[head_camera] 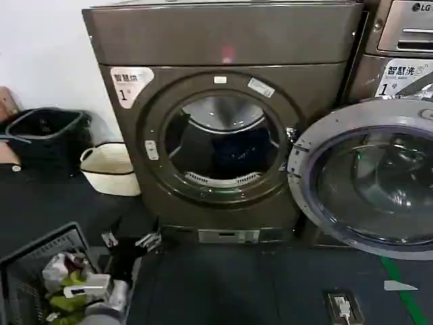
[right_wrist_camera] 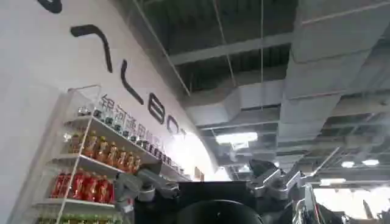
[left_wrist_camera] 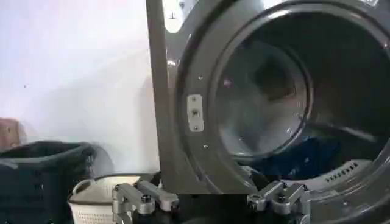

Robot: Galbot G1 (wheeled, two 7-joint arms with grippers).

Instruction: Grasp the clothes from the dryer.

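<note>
Left gripper [left_wrist_camera: 210, 199] spread wide and empty, low before the bronze-grey front-loading dryer [head_camera: 223, 40]. Right gripper [right_wrist_camera: 207, 185] open too, aimed up at the ceiling. Deep in the drum, the dark navy fabric bundle of clothes [head_camera: 242, 150]: soft, light, best pinched at a raised fold.

**Grey metal fingers on black arms**

The left end effector [left_wrist_camera: 210, 199] has two grey metal fingers [left_wrist_camera: 145, 198] with round dark screws, joined to a black body. The right end effector [right_wrist_camera: 210, 185] looks the same: grey jointed fingers [right_wrist_camera: 148, 185] on a black rounded wrist.
</note>
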